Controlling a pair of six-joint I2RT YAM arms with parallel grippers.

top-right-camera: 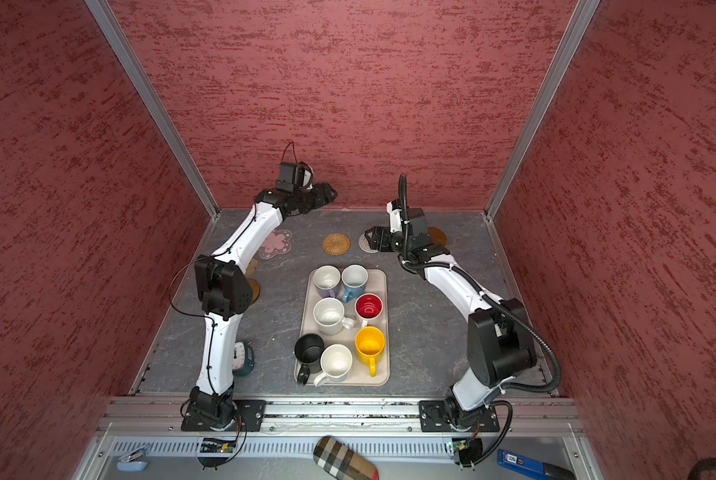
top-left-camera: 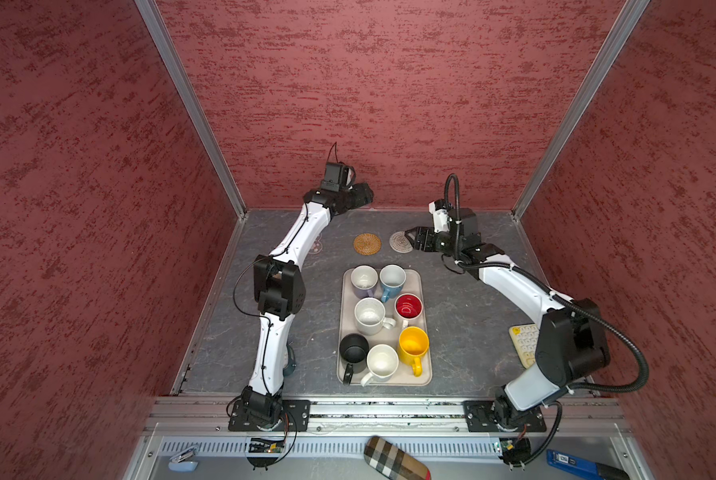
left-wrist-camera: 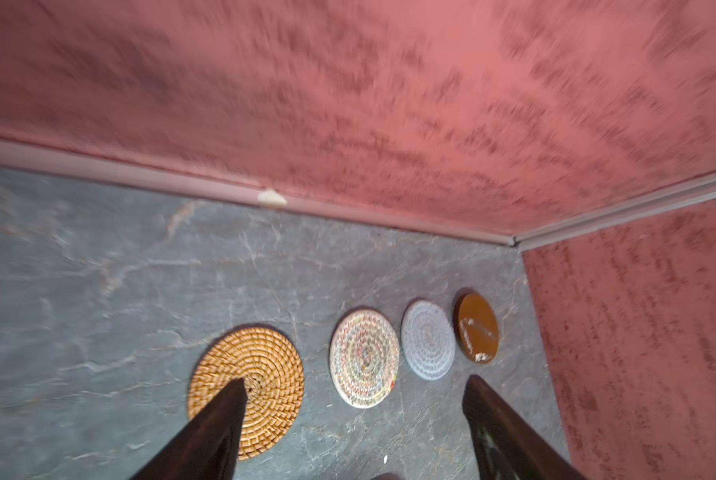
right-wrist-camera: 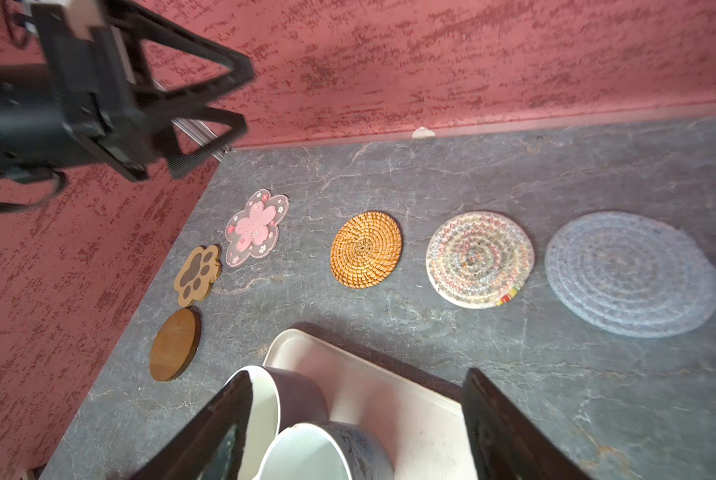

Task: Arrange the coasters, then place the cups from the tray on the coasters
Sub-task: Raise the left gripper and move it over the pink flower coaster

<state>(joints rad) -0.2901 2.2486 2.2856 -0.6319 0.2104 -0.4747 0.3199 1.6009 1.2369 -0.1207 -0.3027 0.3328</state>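
The left pincer point(left-wrist-camera: 356, 383) hung wide and empty, raised just beyond the rattan coaster point(left-wrist-camera: 264, 359). The right pincer point(right-wrist-camera: 358, 374) hung wide and empty over the white woven coaster point(top-left-camera: 398, 241).

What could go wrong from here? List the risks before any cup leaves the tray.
1. The cups stand packed on the tray; the black cup appears to touch a white cup, so the fingers closing on one may knock its neighbour.
2. The paw coaster, pink flower coaster and brown disc lie almost touching; cups set there may bump.
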